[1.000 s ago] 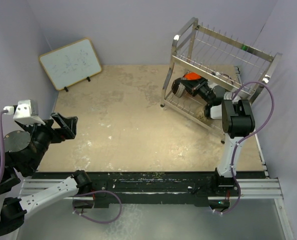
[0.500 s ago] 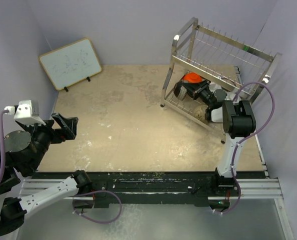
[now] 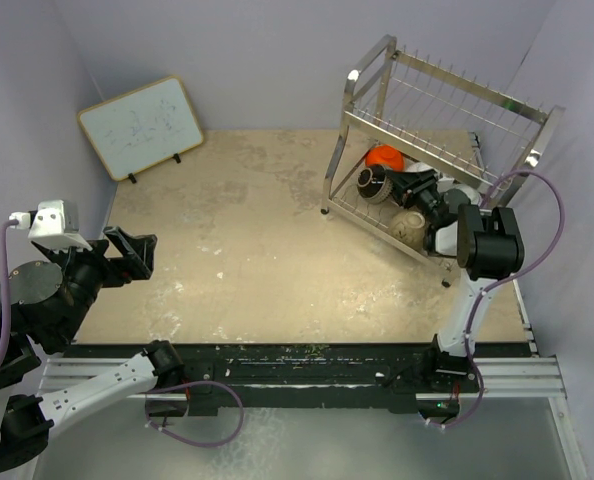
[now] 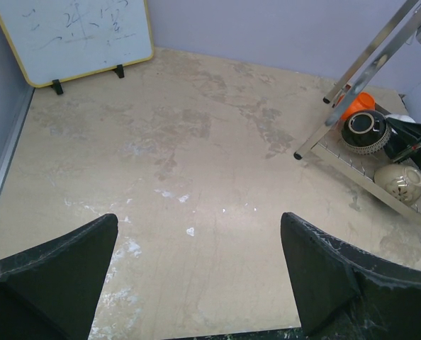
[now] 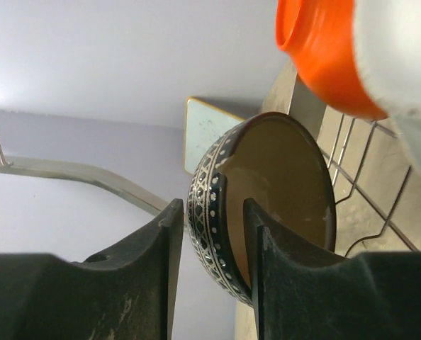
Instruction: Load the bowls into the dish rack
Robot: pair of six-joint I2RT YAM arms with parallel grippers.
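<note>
The silver dish rack [image 3: 369, 62] stands at the back right. On its lower tier lie the orange-red bowl [image 3: 383, 155], the black patterned bowl [image 3: 374, 184] and the tan bowl [image 3: 408, 222]. My right gripper [image 3: 405, 186] reaches into that tier. In the right wrist view its jaws [image 5: 212, 209] straddle the patterned bowl's [image 5: 281, 191] rim, with a small gap on each side. The orange-red bowl [image 5: 320, 49] and a blurred white bowl [image 5: 398, 71] are close above. My left gripper [image 3: 137, 250] is open and empty over the table's left side [image 4: 200, 227].
A wood-framed whiteboard [image 3: 142, 125] leans on the back left wall and also shows in the left wrist view [image 4: 72, 32]. The rack's upper tier [image 3: 447, 100] hangs over the right gripper. Purple walls close in the table [image 3: 257, 230] on three sides.
My right arm has drawn back to the right. The patterned bowl has shifted right but is still on edge on the lower tier. The left arm has not moved.
</note>
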